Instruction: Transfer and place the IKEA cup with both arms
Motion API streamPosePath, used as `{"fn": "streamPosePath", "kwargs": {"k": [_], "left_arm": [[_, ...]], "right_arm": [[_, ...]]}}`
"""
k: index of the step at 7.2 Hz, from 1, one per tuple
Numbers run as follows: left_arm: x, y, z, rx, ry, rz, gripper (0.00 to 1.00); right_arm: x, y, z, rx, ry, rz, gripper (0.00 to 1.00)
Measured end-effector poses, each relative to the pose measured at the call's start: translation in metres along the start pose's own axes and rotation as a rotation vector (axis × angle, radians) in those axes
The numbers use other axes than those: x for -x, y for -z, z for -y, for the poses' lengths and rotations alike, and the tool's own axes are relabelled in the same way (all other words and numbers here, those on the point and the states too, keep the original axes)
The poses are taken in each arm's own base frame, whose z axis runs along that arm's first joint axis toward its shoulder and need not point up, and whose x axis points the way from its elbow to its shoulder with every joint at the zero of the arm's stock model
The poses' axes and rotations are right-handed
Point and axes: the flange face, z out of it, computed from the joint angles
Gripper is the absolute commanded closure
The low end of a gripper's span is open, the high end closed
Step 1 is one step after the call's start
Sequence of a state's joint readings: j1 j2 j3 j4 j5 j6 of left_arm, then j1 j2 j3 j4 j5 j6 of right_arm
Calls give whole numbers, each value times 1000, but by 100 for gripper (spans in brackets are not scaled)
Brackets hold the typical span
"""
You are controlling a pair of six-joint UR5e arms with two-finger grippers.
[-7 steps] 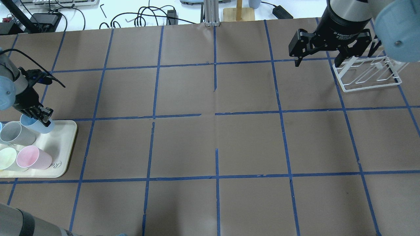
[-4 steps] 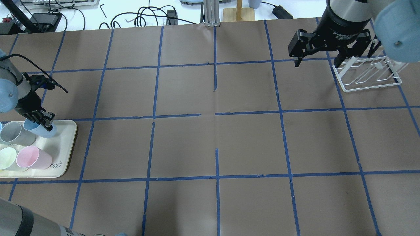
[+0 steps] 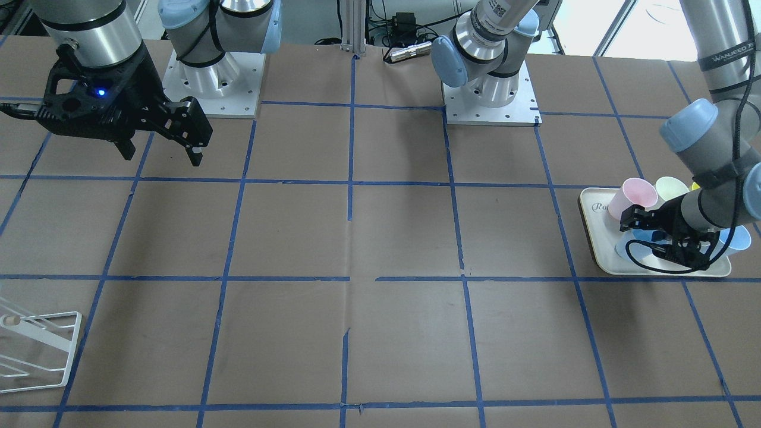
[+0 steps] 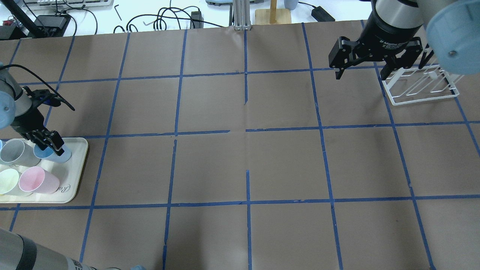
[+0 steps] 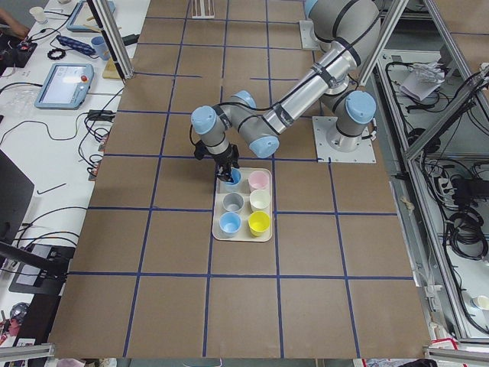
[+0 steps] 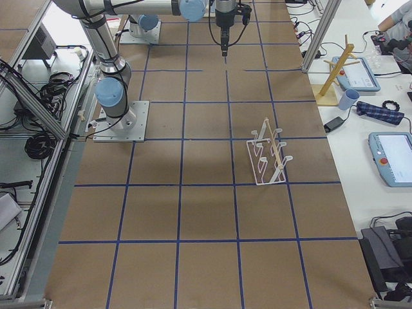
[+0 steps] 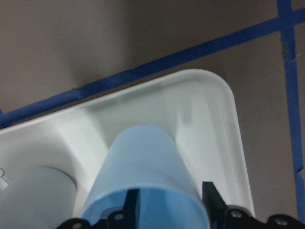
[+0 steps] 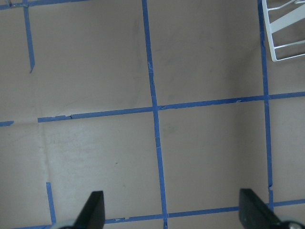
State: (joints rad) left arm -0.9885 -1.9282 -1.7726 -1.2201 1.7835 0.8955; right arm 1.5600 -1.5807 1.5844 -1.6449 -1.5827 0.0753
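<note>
The small light-blue tapered plastic cup (image 7: pixel 145 179) stands tilted at the corner of the cream rectangular tray (image 4: pixel 77 165), its rim being released by the left gripper (image 4: pixel 52 144): one finger inside, one outside. The front-facing view largely hides it behind that arm. The tray also carries grey (image 4: pixel 15 153), pink (image 4: pixel 37 180), pale-yellow and other pastel cups. Well apart, the right gripper (image 4: pixel 362 69) hangs spread wide and empty above the bench (image 4: pixel 247 157), beside a white wire rack (image 4: pixel 422 88).

Lying flat under even light: brown paper table cover (image 4: pixel 210 165) gridded with blue tape lines (image 4: pixel 245 56); bordering it, white bench (image 4: pixel 150 11).
</note>
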Motion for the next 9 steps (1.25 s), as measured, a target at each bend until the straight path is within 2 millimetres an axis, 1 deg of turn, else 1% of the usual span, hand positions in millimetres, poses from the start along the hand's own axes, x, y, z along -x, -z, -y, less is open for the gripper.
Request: {"fn": "streamPosePath", "kwargs": {"k": [1,2,3,4,5,6,7,8,9], "left_arm": [[-2,19,-2,-7,1,14,0],[-4,43,-5,-24,21,28,0],[-11,71,-7,-56,69,23,0],[-26,106,-7,-96,126,10,0],[-55,145,-2,-121,184,7,0],[-101,184,9,-140,232,16,0],[-152,212,20,-166,248,35,0],[-202,229,27,-192,243,39,0],[-250,238,30,-221,264,0,0]], "right_arm": [[0,-1,-1,3,0,-1,0],[0,-3,-2,5,0,-2,0],[-1,-5,-3,10,0,-4,0],[-1,-8,-6,17,0,-4,0],[-1,-10,-9,20,0,-3,0],[-1,-10,-11,20,0,-1,0],[-1,-9,-11,18,0,0,0],[-1,-9,-12,17,0,1,0],[-1,-8,-12,15,0,3,0]]}}
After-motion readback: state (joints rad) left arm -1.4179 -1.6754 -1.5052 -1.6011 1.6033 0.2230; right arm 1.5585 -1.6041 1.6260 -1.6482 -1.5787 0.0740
